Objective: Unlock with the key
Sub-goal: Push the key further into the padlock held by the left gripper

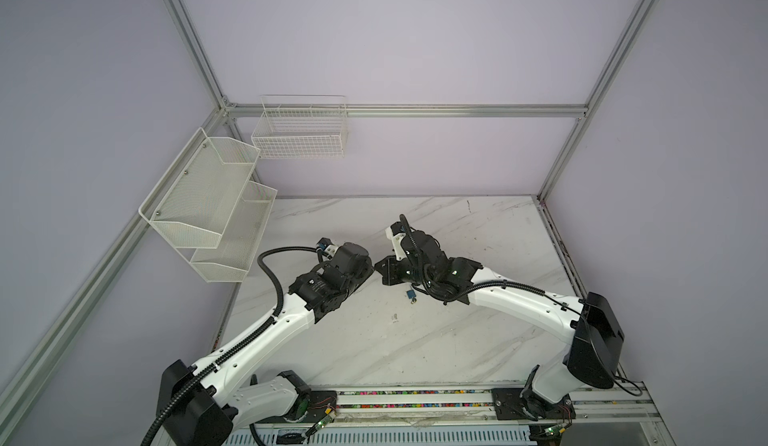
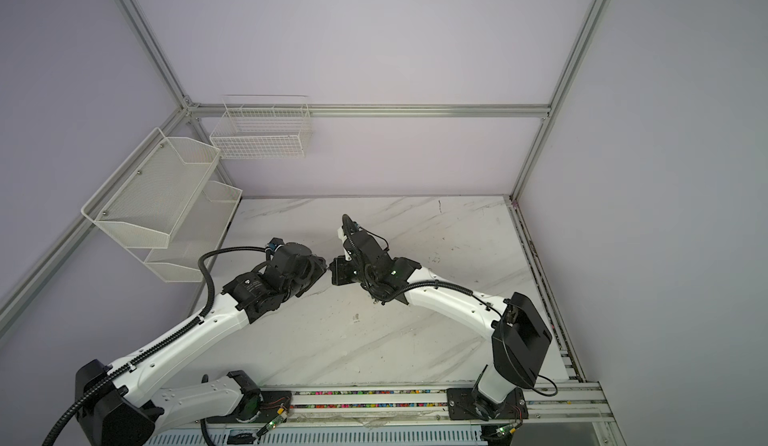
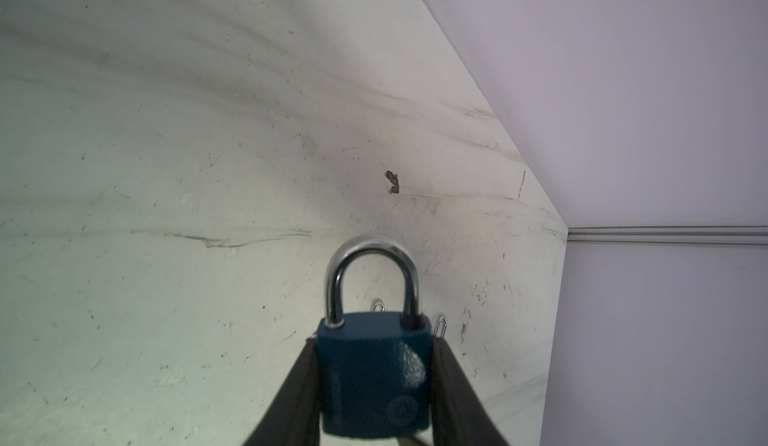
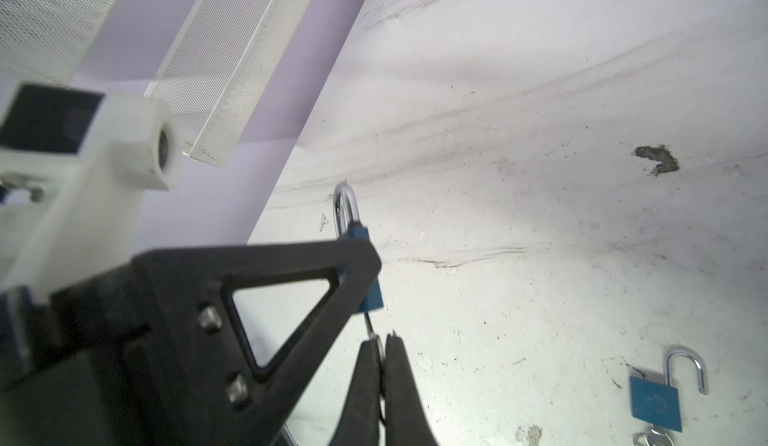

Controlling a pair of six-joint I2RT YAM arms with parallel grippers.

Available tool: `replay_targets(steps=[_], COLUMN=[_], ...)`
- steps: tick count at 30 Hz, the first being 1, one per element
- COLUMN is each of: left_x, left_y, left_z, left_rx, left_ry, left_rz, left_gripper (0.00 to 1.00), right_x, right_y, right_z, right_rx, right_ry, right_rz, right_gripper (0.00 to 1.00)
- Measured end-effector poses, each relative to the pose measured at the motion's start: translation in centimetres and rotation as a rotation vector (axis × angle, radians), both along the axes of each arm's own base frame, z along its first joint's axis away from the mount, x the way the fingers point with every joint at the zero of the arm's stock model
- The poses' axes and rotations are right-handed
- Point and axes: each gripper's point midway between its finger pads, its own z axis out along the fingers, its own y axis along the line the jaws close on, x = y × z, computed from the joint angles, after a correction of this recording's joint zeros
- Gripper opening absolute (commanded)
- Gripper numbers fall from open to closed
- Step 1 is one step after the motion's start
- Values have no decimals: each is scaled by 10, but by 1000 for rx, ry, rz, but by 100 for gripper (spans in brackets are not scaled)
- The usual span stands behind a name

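From my station I see the left claw (image 3: 375, 342) clenched around a blue padlock (image 3: 372, 381). Its two black fingers (image 3: 299, 385) press flat on the narrow sides of the body, so the jaws stand only as wide as the lock. The silver shackle (image 3: 372, 256) points away from the wrist, and both of its legs sit down in the body, so I read the lock as closed.

The right claw (image 4: 380, 342) is pinched nearly all the way shut. Between its tips I can make out the round head of the key (image 4: 369, 324), and the thin shank runs from there up into the underside of the padlock (image 4: 374, 294). I cannot tell how deep the key sits or which way it is turned.

In both top views the two claws meet nose to nose above the middle of the marble table (image 1: 478, 340), and their own bodies hide the held lock and key from me there.

A second padlock (image 4: 655, 400) of the same blue lies flat on the table near the right arm, apart from both claws. Its shackle is swung open and a small bunch of keys (image 4: 652, 437) lies at its base. In a top view it shows as a small blue spot (image 1: 411, 295).
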Motion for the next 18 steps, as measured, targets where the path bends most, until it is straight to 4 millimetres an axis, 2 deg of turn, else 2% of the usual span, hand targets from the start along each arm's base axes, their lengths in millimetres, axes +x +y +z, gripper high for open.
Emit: replay_targets(steps=[6,10,14,18], left_x=[-13,-17,-15,-12], left_y=[10,19,28,30], left_z=[-17,-18,-9,-8], left_rx=[-100,-188,-290,-388], left_ry=[47,58,31,23], left_rz=[87,155,233,303], left_gripper=[0,0,0,0], right_x=[-9,-10,-8,-5], right_y=[8,-12,-31,-36], right_z=[-17,-26,-8,17], right_rx=[5,1,50,164], right_ry=[27,17,-29,-108], right_rz=[-23,-98,-170,-217], right_gripper=[0,0,0,0])
